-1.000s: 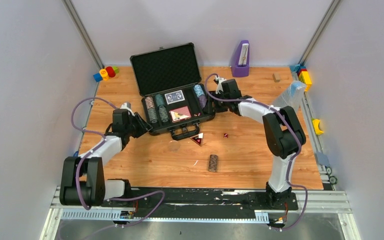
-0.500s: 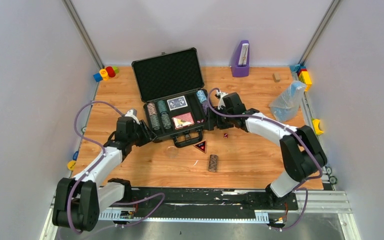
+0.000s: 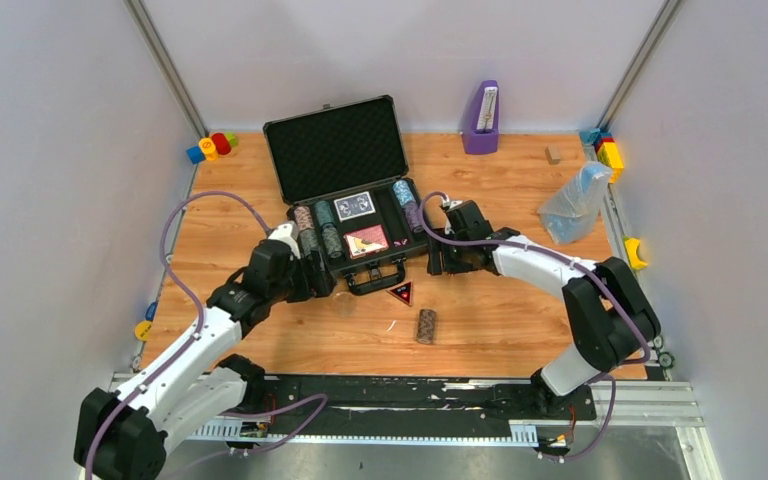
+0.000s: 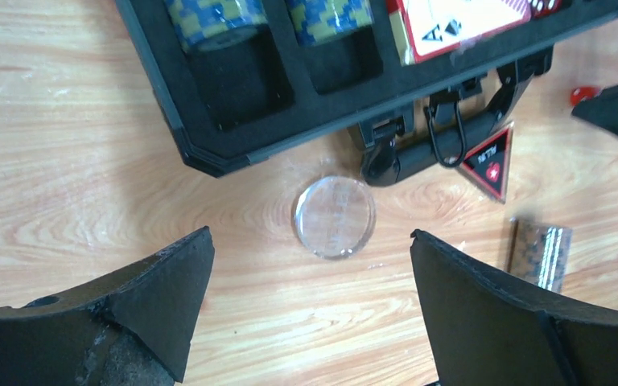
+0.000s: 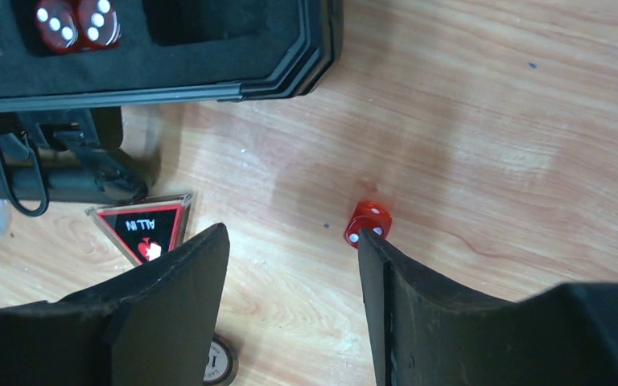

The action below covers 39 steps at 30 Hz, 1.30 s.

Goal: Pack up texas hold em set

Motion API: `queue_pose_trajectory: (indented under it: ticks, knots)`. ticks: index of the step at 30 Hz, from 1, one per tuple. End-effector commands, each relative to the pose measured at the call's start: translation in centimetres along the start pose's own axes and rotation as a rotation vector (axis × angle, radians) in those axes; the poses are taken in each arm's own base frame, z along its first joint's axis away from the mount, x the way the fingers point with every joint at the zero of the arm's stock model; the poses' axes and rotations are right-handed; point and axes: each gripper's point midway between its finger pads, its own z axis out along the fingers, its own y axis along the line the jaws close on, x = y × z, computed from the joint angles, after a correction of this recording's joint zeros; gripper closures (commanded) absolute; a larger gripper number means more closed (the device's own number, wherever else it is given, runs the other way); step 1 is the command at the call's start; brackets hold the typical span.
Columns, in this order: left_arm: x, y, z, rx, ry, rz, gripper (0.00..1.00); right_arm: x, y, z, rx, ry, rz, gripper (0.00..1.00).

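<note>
The packing looks roughly half done. The left gripper (image 4: pixel 310 245) hangs spread wide and empty over the table, and a clear round disc (image 4: pixel 334 217) lies just ahead of it, between the lines of its fingers. Only the left wrist view shows that disc plainly. Beyond the disc sits the open case (image 4: pixel 209 153), with chip stacks (image 4: pixel 209 16) in its foam rows and bare slot below them. The overhead view adds the raised lid and two card decks (image 3: pixel 353 206) seated inside. Ahead and to the right of the left gripper, the triangular button (image 4: pixel 491 157) lies against the case handle. A loose chip stack (image 4: pixel 539 253) lies on the wood further right. The right gripper (image 5: pixel 291 241) is parted and grasps nothing. The red die (image 5: pixel 368 223) rests on the table just beside its right fingertip, not between the fingers. The right wrist view most plainly shows that die and two dice (image 5: pixel 76 22) already in the case. The button, loose stack, die and closing the lid appear to remain.
</note>
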Motion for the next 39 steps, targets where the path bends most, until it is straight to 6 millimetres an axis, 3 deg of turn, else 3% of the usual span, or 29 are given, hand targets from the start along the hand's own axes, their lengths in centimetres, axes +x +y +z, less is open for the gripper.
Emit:
queue_pose_trajectory:
  ticks: [1, 7, 11, 16, 19, 22, 30, 39]
  knots:
    - [0.2, 0.1, -0.4, -0.1, -0.001, 0.075, 0.0, 0.3, -1.0, 1.2, 0.068, 0.014, 0.017, 0.41]
    - [2.0, -1.1, 0.5, -0.111, 0.043, 0.147, 0.0, 0.4, -2.4, 1.9, 0.145, 0.014, 0.019, 0.46]
    - [2.7, -2.4, 1.2, -0.049, 0.069, 0.166, 0.0, 0.3, -2.5, 1.4, 0.153, 0.008, 0.019, 0.42]
    - [3.2, -4.6, 1.3, 0.068, 0.079, 0.191, 0.0, -0.7, 0.2, -0.8, 0.024, -0.022, -0.01, 0.37]
    - [2.8, -4.9, 1.2, 0.083, 0.068, 0.212, 0.0, -0.7, 2.0, -3.2, -0.016, -0.04, -0.016, 0.19]
    - [2.3, -5.5, 0.8, 0.112, 0.047, 0.233, 0.0, 0.5, 3.8, -5.5, -0.013, -0.042, -0.02, 0.1]
    - [0.7, -5.8, -0.5, 0.174, -0.085, 0.278, 0.0, 5.4, 5.7, -9.2, 0.101, -0.02, 0.239, 0.07]
    - [-0.7, -4.6, -1.4, 0.161, -0.225, 0.322, 0.0, 11.2, 8.0, -9.8, 0.158, 0.056, 0.279, 0.1]
